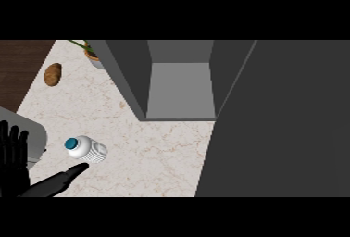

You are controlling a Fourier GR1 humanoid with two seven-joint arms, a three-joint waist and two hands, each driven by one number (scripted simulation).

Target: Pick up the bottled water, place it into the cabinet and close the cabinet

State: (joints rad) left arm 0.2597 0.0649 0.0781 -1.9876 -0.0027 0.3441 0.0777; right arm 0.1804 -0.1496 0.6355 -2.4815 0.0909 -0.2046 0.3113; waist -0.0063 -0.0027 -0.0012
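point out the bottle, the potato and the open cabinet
bottle (89, 150), head view, on its white ribbed body
potato (53, 74), head view, on the middle of its brown skin
cabinet (179, 90), head view, on the bare floor inside its open compartment

Marbled counter (150, 148) with bottled water (87, 149), potato (53, 74), potted plant (94, 55), open cabinet (179, 83).

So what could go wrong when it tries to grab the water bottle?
The bottled water stands upright, so the reaching right hand, which looks open, could tip it over. The open cabinet door stands right beside the way into the cabinet, so the bottle might bump it.
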